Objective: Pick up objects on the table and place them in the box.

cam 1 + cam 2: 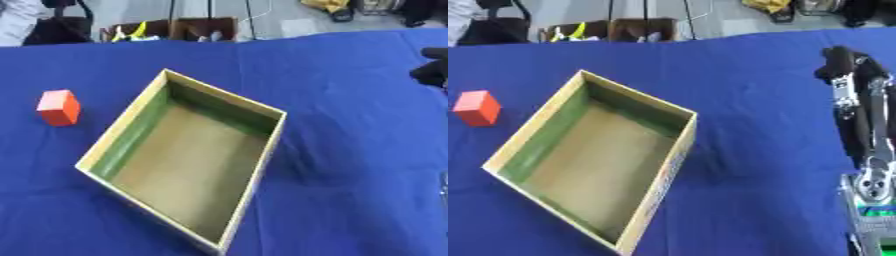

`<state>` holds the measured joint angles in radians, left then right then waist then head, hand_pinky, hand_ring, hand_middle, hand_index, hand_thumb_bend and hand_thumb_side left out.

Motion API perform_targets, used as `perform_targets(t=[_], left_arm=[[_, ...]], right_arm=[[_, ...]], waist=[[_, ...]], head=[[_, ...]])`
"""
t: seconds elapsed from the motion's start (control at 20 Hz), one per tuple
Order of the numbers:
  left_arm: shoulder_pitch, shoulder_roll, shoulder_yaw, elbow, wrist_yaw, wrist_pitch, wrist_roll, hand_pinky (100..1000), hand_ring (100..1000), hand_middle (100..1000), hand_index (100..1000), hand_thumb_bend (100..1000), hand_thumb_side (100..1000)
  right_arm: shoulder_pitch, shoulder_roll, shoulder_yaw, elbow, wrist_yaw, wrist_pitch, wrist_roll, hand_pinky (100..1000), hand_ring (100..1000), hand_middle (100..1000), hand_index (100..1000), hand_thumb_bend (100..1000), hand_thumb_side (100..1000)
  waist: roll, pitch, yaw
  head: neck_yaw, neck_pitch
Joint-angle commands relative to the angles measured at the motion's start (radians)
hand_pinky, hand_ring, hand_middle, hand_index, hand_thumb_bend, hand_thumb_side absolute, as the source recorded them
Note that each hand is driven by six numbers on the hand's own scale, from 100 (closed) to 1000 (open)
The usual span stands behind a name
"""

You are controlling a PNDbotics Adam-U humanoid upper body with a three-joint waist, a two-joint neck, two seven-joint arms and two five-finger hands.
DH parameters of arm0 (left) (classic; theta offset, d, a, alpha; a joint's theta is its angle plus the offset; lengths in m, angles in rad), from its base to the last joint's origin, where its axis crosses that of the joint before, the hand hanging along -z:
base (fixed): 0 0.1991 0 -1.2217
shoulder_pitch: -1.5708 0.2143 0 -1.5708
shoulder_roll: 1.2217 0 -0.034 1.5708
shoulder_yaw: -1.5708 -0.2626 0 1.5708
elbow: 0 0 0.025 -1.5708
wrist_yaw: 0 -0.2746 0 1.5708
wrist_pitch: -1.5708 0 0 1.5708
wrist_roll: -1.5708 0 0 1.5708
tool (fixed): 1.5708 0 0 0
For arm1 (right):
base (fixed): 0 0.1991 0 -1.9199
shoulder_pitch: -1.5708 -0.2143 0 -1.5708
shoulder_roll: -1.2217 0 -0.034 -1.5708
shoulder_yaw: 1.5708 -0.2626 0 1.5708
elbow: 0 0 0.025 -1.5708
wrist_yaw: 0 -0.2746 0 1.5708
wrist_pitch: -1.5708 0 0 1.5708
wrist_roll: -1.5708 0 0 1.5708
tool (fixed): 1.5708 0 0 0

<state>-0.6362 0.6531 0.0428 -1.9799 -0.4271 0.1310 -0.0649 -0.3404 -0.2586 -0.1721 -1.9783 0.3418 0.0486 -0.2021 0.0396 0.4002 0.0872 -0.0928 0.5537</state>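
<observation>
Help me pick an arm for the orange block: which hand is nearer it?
Left: the right hand is far across the box from the orange block; the left hand isn't in view.

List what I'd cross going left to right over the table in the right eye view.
Orange-red block → open box, nothing visible inside → bare blue cloth → right arm, its hand raised at the right edge.

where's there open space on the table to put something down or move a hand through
The blue cloth is bare between the box and the right hand, and along the far edge behind the box. The box's inside is empty too. Tightest spot: the strip between the red block and the box's left wall.
</observation>
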Motion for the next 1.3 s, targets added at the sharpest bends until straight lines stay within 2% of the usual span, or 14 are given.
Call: perform_targets(t=[0.05,0.15,0.2,0.25,0.35,0.55,0.85,1.05,1.3], left_arm=[[-0.02,0.042,-0.01,-0.008,-0.048,0.041,-0.022,525,684,690,895,100,861],[-0.027,0.048,-0.018,0.004,-0.077,0.054,-0.043,536,695,702,904,100,842],[-0.031,0.052,-0.027,0.015,-0.092,0.054,-0.055,540,699,703,905,100,773],[-0.037,0.055,-0.036,0.027,-0.106,0.048,-0.069,540,699,703,905,100,773],[-0.054,0.059,-0.058,0.052,-0.134,0.029,-0.096,552,708,716,920,100,708],[-0.113,0.068,-0.077,0.129,-0.191,-0.005,-0.152,567,718,732,926,100,702],[-0.184,0.097,-0.128,0.251,-0.278,-0.071,-0.237,621,756,776,982,100,719],[-0.246,0.081,-0.148,0.328,-0.446,-0.134,-0.402,664,791,819,1000,100,740],[-0.29,0.078,-0.146,0.403,-0.528,-0.17,-0.462,687,825,852,1000,100,742]], right_arm=[[-0.012,-0.018,0.0,-0.022,-0.001,-0.002,0.003,712,649,528,748,522,1000],[-0.013,-0.018,0.0,-0.022,-0.002,-0.003,0.003,712,649,528,748,523,1000],[-0.013,-0.018,0.0,-0.022,-0.002,-0.003,0.003,712,649,528,748,523,1000],[-0.013,-0.017,0.0,-0.022,-0.002,-0.002,0.004,712,649,528,748,523,1000],[-0.014,-0.015,0.002,-0.022,-0.003,-0.002,0.005,712,649,528,748,523,1000],[-0.015,-0.014,0.004,-0.022,-0.004,-0.003,0.008,712,649,528,748,524,1000],[-0.015,-0.019,0.007,-0.021,-0.004,-0.004,0.012,711,649,528,748,527,1000],[-0.013,-0.024,0.009,-0.018,-0.003,-0.006,0.015,711,649,528,748,529,1000],[-0.014,-0.027,0.007,-0.016,-0.003,-0.008,0.014,711,649,528,747,531,1000]], waist=[[-0.003,-0.026,-0.003],[-0.004,-0.027,-0.005],[-0.005,-0.027,-0.006],[-0.005,-0.027,-0.007],[-0.008,-0.025,-0.008],[-0.011,-0.024,-0.01],[-0.013,-0.022,-0.017],[-0.012,-0.02,-0.021],[-0.014,-0.016,-0.035]], head=[[0.012,0.01],[0.023,0.009],[0.03,0.008],[0.034,0.007],[0.046,0.0],[0.057,-0.016],[0.066,-0.031],[0.071,-0.038],[0.077,-0.042]])
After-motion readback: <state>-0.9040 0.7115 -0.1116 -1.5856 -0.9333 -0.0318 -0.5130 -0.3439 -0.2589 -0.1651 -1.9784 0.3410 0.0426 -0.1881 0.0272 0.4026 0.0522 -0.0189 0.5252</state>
